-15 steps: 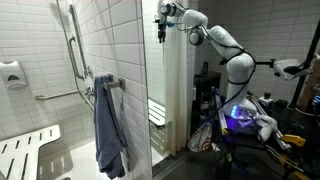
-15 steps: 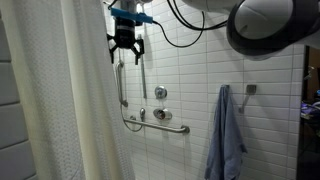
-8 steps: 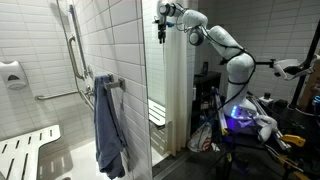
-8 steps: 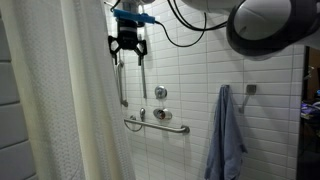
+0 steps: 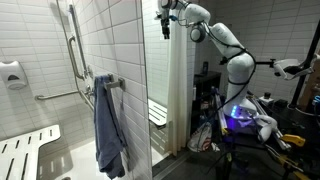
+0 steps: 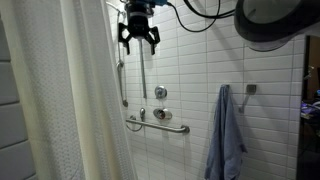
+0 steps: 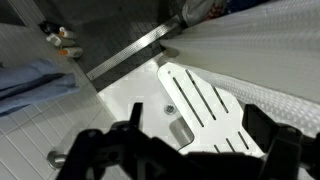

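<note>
In an exterior view the black gripper (image 5: pixel 163 22) hangs high up, fingers pointing down and spread apart, holding nothing. The white shower curtain (image 5: pixel 177 90) falls in long soft folds just beside and below it. Well below, a limp blue towel (image 5: pixel 108 125) hangs against the glossy white tile wall (image 5: pixel 115 40).

In an exterior view the gripper (image 6: pixel 140 42) shows two splayed fingers. The shower curtain (image 6: pixel 60 100), finely textured, hangs off to one side. A slim chrome rail (image 6: pixel 142 75) runs down beneath the gripper, with a tubular grab bar (image 6: pixel 155 124) lower.

In the wrist view the gripper (image 7: pixel 190 160) is dark and blurred. Far beneath lie a white slatted seat (image 7: pixel 205 100), a metal strip (image 7: pixel 130 52) and the shower curtain (image 7: pixel 270 30).
</note>
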### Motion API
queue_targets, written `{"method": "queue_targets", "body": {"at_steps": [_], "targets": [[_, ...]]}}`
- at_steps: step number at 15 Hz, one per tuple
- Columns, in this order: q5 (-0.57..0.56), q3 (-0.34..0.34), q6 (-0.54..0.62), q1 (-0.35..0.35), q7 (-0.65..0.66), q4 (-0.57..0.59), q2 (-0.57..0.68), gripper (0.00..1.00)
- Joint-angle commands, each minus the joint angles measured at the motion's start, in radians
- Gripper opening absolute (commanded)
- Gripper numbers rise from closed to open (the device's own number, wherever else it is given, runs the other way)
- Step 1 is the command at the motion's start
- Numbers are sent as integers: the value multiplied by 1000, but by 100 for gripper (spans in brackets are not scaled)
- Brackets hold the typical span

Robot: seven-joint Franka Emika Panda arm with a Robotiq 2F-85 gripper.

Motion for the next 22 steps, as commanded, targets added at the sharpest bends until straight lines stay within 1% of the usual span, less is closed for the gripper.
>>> {"method": "queue_targets", "body": {"at_steps": [1, 4, 8, 10, 12, 13, 20, 21, 22], "targets": [[66, 35, -118, -32, 70, -39, -66, 100], [142, 57, -166, -64, 154, -32, -88, 100], [193, 67, -172, -103, 244, -38, -107, 100], [187, 61, -190, -112, 282, -33, -108, 100], [144, 40, -206, -107, 299, -29, -110, 100], [140, 40, -207, -111, 298, -25, -108, 100], [179, 52, -241, -155, 361, -20, -99, 100], [195, 62, -235, -163, 352, -13, -98, 100], [164, 50, -223, -148, 326, -12, -87, 100]]}}
